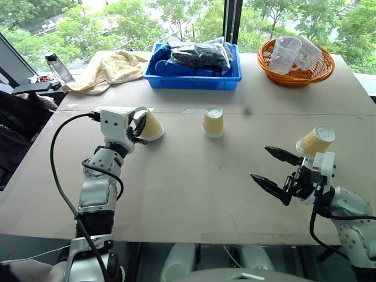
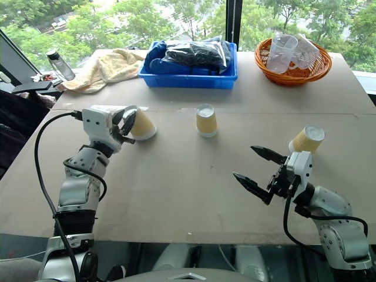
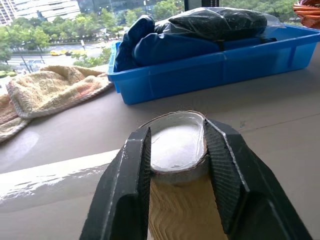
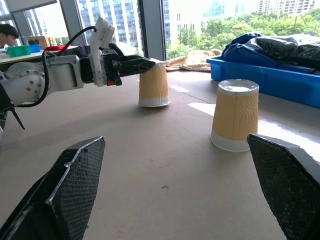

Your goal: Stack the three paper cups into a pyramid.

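Three paper cups upside down, hollow unseen; my left pincer clamps one, right pincer gapes; basket holds clear cups.

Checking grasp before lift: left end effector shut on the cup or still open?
Shut. The left end effector has both fingers pressed against the upside-down paper cup near its white base, denting it oval.

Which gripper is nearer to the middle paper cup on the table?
Left. The left gripper is shut on another paper cup just beside the middle paper cup; the right gripper is open, farther off, toward the table's near edge.
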Controlling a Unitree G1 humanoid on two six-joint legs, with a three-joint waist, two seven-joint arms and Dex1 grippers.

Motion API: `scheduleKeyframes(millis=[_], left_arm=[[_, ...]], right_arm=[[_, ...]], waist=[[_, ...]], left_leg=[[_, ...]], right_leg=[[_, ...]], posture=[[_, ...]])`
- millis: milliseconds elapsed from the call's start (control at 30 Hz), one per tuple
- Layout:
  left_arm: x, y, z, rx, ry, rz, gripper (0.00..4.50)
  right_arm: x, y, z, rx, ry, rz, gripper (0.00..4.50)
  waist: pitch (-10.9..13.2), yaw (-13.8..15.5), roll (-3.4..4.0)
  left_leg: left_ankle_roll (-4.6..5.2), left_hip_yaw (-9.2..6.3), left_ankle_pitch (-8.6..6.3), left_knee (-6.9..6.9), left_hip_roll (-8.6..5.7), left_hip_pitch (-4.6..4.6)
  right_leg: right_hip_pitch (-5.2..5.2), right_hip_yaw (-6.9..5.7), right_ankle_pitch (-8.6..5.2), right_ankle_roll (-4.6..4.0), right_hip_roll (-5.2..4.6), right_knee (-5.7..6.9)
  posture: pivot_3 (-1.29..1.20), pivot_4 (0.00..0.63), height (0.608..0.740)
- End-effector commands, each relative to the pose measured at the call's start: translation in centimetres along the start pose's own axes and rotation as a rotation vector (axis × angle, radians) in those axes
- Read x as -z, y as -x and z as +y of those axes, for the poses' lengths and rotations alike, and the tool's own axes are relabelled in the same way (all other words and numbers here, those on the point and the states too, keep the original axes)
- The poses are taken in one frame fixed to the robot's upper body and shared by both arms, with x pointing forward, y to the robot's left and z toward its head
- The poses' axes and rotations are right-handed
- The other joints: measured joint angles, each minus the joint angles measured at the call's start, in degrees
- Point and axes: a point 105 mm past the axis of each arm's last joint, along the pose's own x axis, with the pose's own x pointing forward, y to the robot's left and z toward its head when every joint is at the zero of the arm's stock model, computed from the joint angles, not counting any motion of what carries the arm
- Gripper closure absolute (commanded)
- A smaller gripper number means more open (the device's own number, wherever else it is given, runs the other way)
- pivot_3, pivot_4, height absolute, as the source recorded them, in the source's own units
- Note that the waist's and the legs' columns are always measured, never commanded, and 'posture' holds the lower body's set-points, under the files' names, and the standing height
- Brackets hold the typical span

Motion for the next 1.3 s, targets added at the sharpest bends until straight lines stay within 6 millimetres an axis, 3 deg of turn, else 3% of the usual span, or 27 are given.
scheduleKeyframes(millis=[33,267,367,533,700,833,933,1300], left_arm=[[2.5,0.6,-0.9,0.032,0.011,0.095,3.22],[1.3,0.7,-1.1,0.044,0.057,0.020,3.22],[-0.2,0.8,-1.2,0.041,0.028,-0.061,2.39],[-2.1,0.8,0.0,-0.029,0.022,-0.141,0.15],[-1.3,0.5,0.3,-0.015,0.053,-0.072,0.06],[0.9,-0.1,0.1,-0.001,0.043,0.057,0.06],[1.4,-0.8,-0.1,0.018,0.072,0.088,0.06],[1.1,-1.9,-0.3,0.055,0.019,0.069,0.06]], right_arm=[[-1.1,-0.5,0.4,-0.016,0.036,-0.033,0.00],[-1.0,-0.6,0.3,-0.017,0.039,-0.027,0.00],[-0.9,-0.6,0.2,-0.020,0.039,-0.020,0.00],[-0.9,-0.6,0.2,-0.022,0.041,-0.017,0.00],[-1.0,-0.8,0.0,-0.022,0.045,-0.016,0.00],[-1.2,-1.0,0.0,-0.021,0.048,-0.020,0.00],[-1.2,-1.1,0.0,-0.019,0.049,-0.022,0.00],[-1.4,-1.4,0.1,-0.014,0.052,-0.034,0.00]], waist=[[-0.05,0.02,0.08],[-0.12,-0.37,0.20],[-0.11,-0.42,0.18],[0.00,-0.36,0.00],[0.07,-0.35,-0.11],[0.08,-0.27,-0.12],[0.08,-0.22,-0.12],[0.11,-0.33,-0.17]], left_leg=[[0.00,0.00,0.00,0.00,0.00,0.00],[0.00,0.00,0.00,-0.01,0.00,0.08],[0.00,0.01,0.00,0.00,0.00,0.06],[0.00,0.00,0.00,0.00,0.00,-0.02],[0.00,-0.03,0.00,0.00,0.00,-0.11],[0.00,-0.06,0.00,0.00,0.00,-0.13],[0.00,-0.08,0.00,0.00,-0.01,-0.15],[-0.01,-0.09,0.00,0.01,-0.01,-0.26]], right_leg=[[0.01,0.00,0.00,0.00,-0.01,0.00],[0.06,0.01,0.00,0.00,0.01,0.03],[0.06,0.02,0.00,0.00,0.01,0.02],[0.00,0.00,0.00,0.00,0.01,-0.03],[-0.06,-0.03,0.00,0.00,0.01,-0.07],[-0.08,-0.06,0.00,0.00,0.01,-0.07],[-0.08,-0.07,0.00,0.00,0.02,-0.07],[-0.21,-0.08,0.00,0.00,0.02,-0.07]], posture=[[0.00,0.150,0.740],[0.00,0.150,0.740],[0.00,0.150,0.740],[0.00,0.150,0.740],[0.00,0.150,0.740],[0.00,0.150,0.740],[0.00,0.150,0.740],[0.00,0.150,0.740]])
